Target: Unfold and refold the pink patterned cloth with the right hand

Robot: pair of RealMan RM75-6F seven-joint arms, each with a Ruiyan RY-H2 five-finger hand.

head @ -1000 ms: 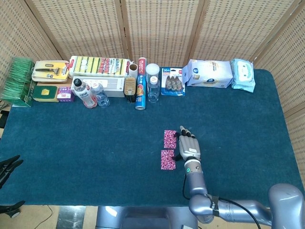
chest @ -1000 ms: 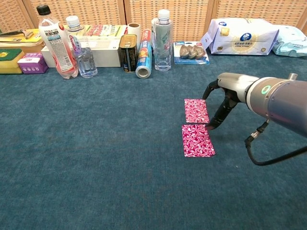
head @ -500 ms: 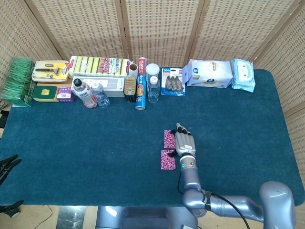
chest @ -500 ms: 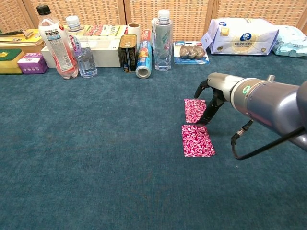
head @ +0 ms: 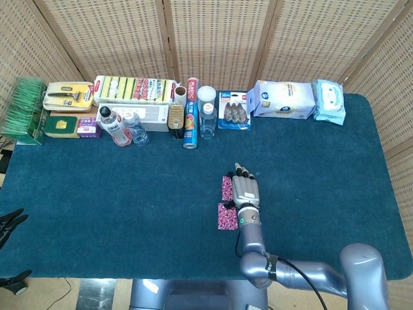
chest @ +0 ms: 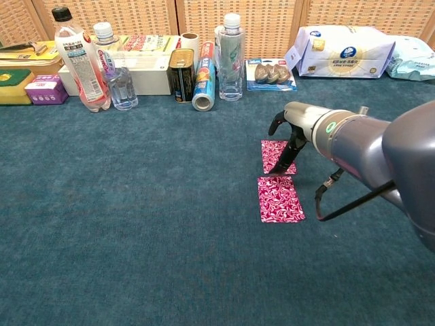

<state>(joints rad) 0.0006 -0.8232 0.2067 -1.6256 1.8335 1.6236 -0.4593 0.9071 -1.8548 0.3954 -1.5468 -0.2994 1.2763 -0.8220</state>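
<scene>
— Where does the pink patterned cloth (chest: 279,183) lie?

— Mid-table, toward the front edge, spread as two panels. The right hand (chest: 285,146) reaches forward over the far panel; whether it pinches fabric, I cannot tell.

— Best approach?

— Catch the far panel's edge cleanly, lift low, fold it squarely onto the near panel.

we see a fuzzy, matt blue-green table cover (chest: 136,238) | the pink patterned cloth (chest: 279,199) looks soft and thin | the right hand (head: 245,191) is smooth grey metal, a bit shiny | clear plastic bottles (chest: 81,61) shine | a metal can (chest: 181,75) glints | the wall screen (head: 213,39) looks like woven cane
</scene>
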